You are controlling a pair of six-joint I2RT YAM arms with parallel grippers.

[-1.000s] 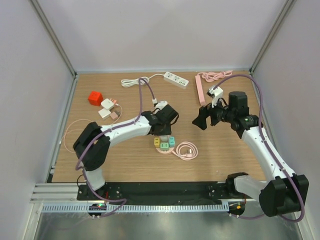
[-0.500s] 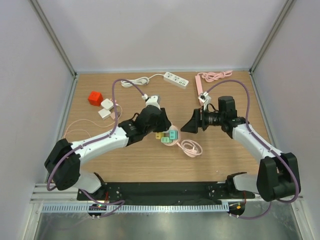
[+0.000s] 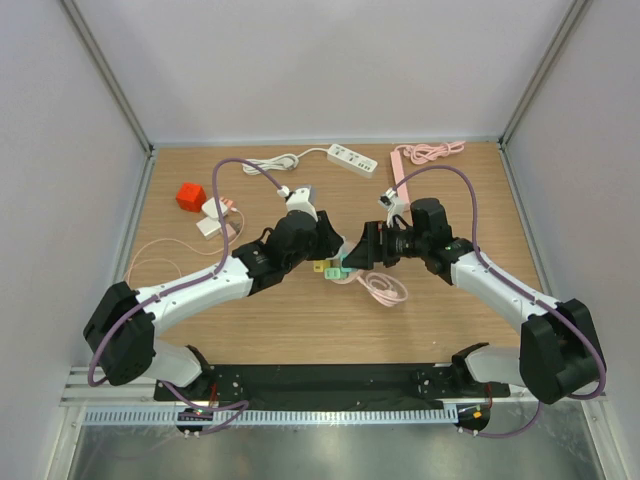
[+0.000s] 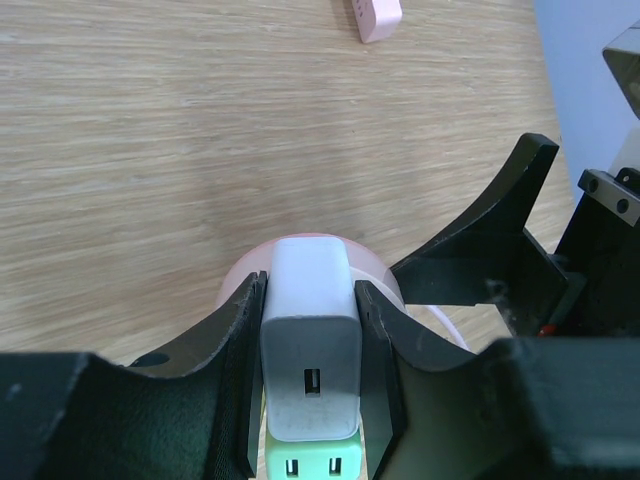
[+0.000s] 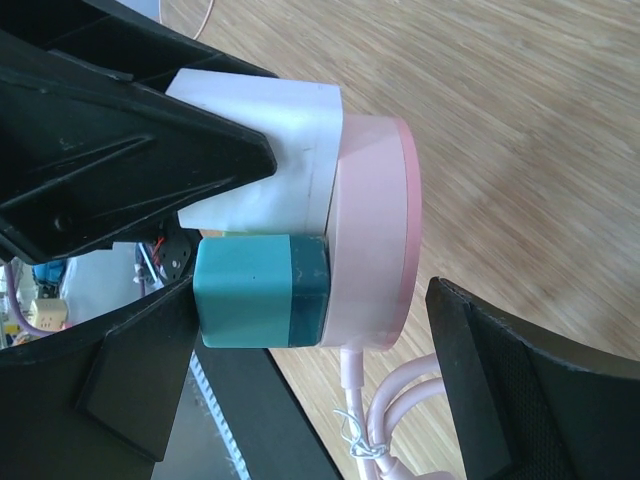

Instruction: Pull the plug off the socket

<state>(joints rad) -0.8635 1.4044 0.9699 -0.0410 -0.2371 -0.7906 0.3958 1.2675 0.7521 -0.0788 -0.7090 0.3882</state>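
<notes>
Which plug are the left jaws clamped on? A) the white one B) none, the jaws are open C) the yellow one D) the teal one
A: the left wrist view shows the white plug pinched between both left jaws, its far end against the pink socket.

No text, brand, number or sign can be read in any view: the white plug (image 4: 310, 340) and pink socket (image 5: 375, 230) show plain faces, and marks on the power strip (image 3: 352, 159) are too small to read.
</notes>
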